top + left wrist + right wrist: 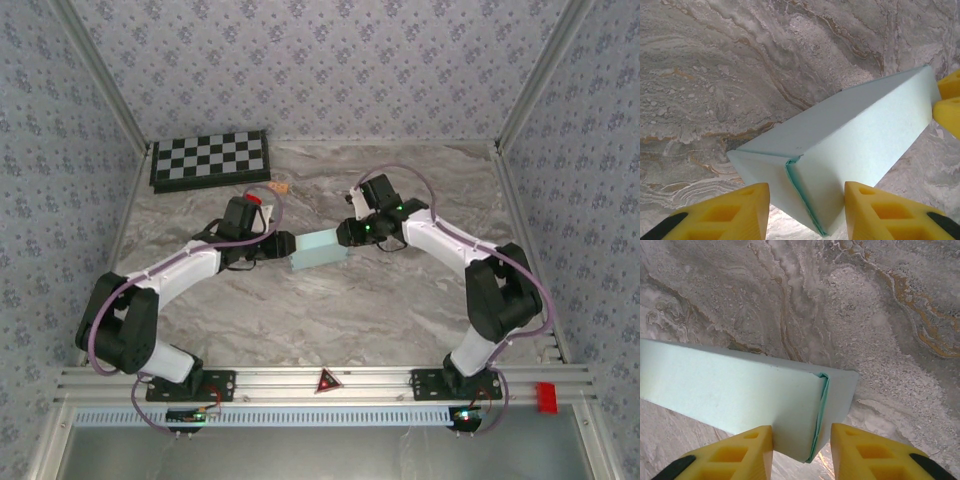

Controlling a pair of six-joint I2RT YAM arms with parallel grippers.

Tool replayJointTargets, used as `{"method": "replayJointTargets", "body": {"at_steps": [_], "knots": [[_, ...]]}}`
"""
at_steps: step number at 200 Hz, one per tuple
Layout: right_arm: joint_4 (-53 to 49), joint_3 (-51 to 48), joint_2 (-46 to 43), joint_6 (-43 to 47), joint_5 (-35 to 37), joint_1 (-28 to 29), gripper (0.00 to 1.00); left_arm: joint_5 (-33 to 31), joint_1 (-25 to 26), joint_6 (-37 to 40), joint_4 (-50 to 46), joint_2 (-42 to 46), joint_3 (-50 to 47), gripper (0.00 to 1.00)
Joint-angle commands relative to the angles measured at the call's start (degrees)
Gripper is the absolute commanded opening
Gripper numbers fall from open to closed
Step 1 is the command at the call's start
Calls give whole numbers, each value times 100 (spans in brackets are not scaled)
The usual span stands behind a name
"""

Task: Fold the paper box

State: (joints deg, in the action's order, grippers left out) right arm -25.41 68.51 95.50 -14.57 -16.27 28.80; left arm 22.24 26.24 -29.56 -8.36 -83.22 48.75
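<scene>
Paper box [320,250] betw. L gripper [282,250] & R gripper [348,237], ends inside jaws; grip unclear.

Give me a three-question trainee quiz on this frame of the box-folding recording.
1. True or false: the paper box lies as a flat, unfolded sheet.
2. Where is the checkerboard? A) far left of the table B) near right corner C) under the box
3. What straddles each end of the box?
Key: 1 false, it is already a long rectangular box shape. 2 A. 3 One arm's jaws at each end: the left jaws at its left end, the right jaws at its right end.
</scene>
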Motion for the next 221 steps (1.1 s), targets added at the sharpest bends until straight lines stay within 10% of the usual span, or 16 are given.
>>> {"method": "replayJointTargets", "body": {"at_steps": [1,111,221], "knots": [[-711,199,259,183,517,-89,39,-215,-22,141,-635,146,188,43],[363,-912,-1358,57,818,-476,55,-1039,19,1514,-1744,-26,1615,64],[448,-2411,-2776,-219,877,-1234,57,-1353,977,4524,-2658,-1217,2995,91]]}}
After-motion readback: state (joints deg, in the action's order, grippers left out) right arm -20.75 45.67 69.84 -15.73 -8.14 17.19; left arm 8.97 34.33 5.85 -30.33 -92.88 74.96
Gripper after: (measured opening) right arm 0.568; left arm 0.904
